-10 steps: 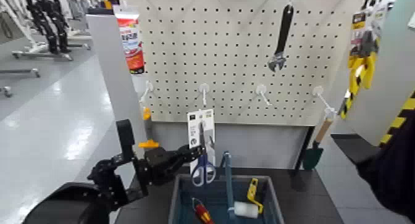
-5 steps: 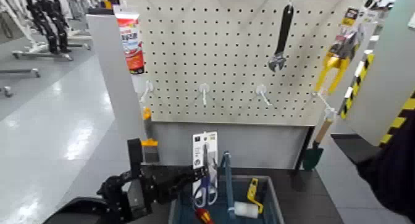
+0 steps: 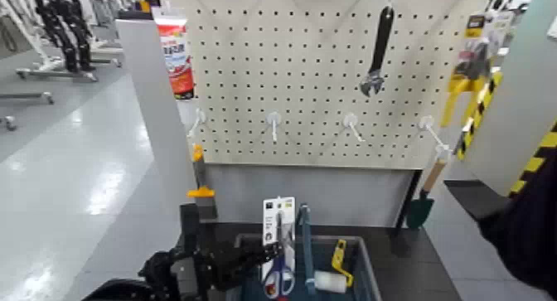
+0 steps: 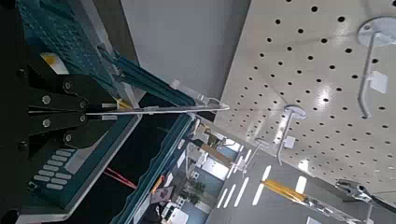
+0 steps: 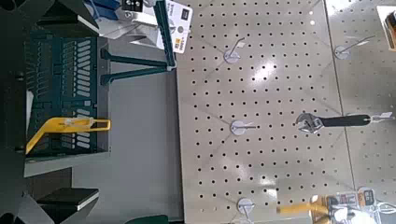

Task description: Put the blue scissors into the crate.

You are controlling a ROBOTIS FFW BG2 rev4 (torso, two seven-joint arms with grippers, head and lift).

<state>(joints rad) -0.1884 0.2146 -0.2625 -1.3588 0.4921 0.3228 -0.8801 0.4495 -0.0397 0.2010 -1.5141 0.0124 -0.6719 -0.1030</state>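
Note:
The blue scissors (image 3: 279, 275), on a tall white card (image 3: 278, 221), stand upright with their lower end inside the left half of the grey-blue crate (image 3: 365, 256). My left gripper (image 3: 265, 254) is shut on the card's left edge, just above the crate's left rim. In the left wrist view the fingers (image 4: 82, 110) pinch the card (image 4: 168, 107), seen edge-on, with the crate (image 4: 65, 37) beside it. The right wrist view shows the card (image 5: 174, 22) over the crate (image 5: 58, 75). My right arm (image 3: 524, 225) is parked at the right edge. Its gripper is out of view.
The crate has an upright centre handle (image 3: 304, 234) and holds a yellow-handled tool (image 3: 340, 261) and a white roller (image 3: 329, 281). Behind it stands a pegboard with a wrench (image 3: 377, 51), bare hooks (image 3: 273, 120), a yellow pliers card (image 3: 467, 68) and a trowel (image 3: 420, 206).
My left gripper has carried the scissors card down and slightly right, from in front of the pegboard into the crate's left half. The yellow pliers card at the top right has swung.

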